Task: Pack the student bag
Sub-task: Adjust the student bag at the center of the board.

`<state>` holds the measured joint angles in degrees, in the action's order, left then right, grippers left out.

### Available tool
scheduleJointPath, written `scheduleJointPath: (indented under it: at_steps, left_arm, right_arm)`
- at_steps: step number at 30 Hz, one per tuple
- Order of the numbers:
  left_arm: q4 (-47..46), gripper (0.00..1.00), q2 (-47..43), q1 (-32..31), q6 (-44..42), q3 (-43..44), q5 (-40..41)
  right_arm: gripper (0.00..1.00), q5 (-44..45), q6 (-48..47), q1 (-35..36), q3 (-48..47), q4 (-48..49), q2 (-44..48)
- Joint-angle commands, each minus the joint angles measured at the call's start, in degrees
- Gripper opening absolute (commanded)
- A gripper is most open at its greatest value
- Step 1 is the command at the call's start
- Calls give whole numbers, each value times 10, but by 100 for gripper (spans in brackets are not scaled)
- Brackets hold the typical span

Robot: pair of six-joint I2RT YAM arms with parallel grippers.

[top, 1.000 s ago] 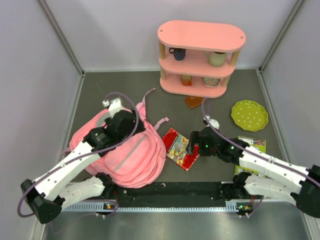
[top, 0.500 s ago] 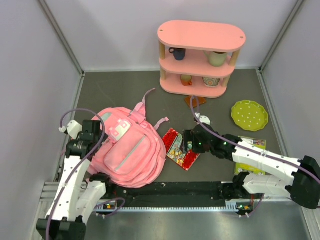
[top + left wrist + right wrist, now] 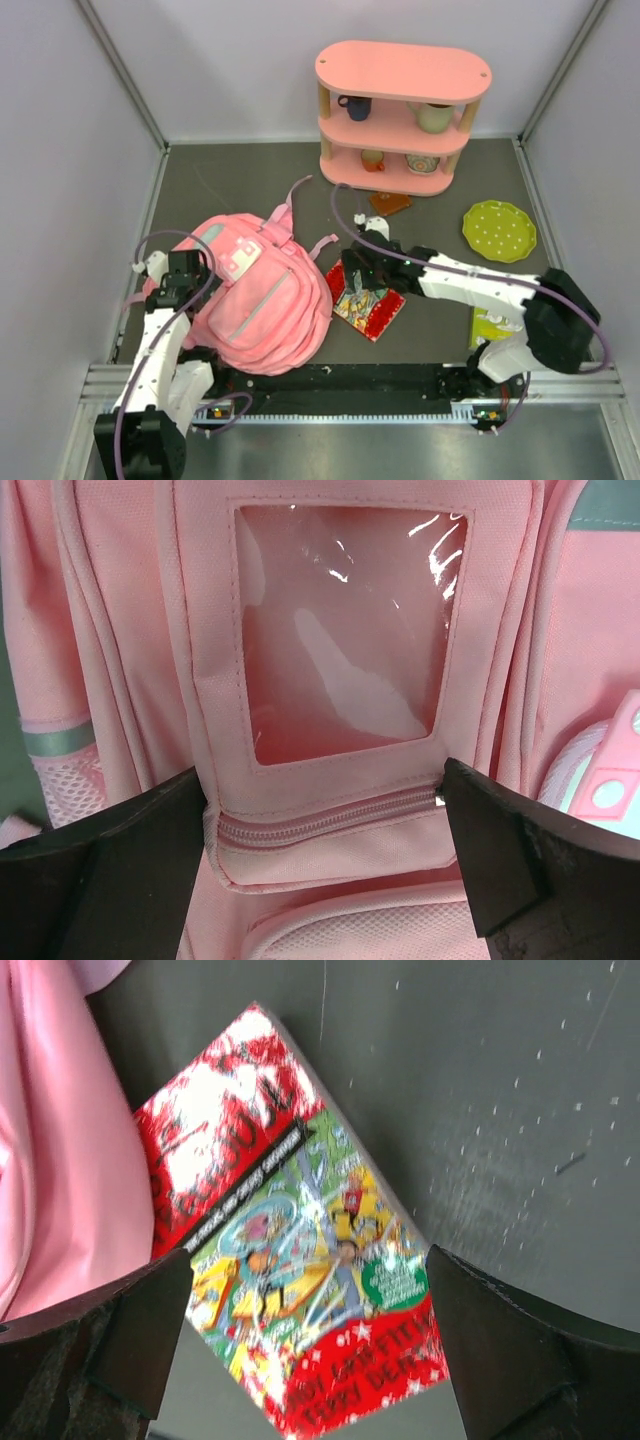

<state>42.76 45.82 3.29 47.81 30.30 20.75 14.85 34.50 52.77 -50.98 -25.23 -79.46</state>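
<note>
R pincer [image 3: 312, 1340] moved over book [image 3: 290, 1250].

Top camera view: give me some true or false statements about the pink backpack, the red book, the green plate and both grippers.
1. The right gripper is open above the red, cartoon-covered book. True.
2. The left gripper is shut on the soft pink fabric backpack. False: it is open, facing the backpack's clear window pocket, gripping nothing.
3. The book lies on the dark table beside the backpack. True.
4. The green dotted plate sits on the pink three-tier shelf. False: it lies on the table, right of the shelf.
</note>
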Motion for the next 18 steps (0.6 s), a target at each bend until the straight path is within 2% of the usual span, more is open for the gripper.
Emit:
scheduleJointPath:
  at_steps: [1, 4, 5, 6, 10, 13, 18]
  left_arm:
    - [-192, 99, 48, 0, -55, -24, -116]
    - [-267, 98, 106, 1, -89, -6, -201]
    - [-290, 98, 124, 0, -124, 3, -248]
    - [-297, 95, 164, 0, -125, 32, -297]
    - [-316, 94, 242, -9, -135, 82, -360]
    - [-322, 93, 272, -18, -146, 102, -377]
    - [-299, 96, 264, -18, -160, 133, -368]
  right_arm:
    - [99, 81, -52, 2, -68, 5, -83]
    - [99, 66, -45, -6, -92, 4, -134]
    - [99, 60, -41, -8, -94, 6, -145]
    - [99, 54, -37, -12, -95, 5, -154]
    - [99, 38, 23, -28, -69, 0, -176]
    - [99, 36, 54, -50, -30, 0, -171]
    - [99, 28, 65, -91, 25, -1, -150]
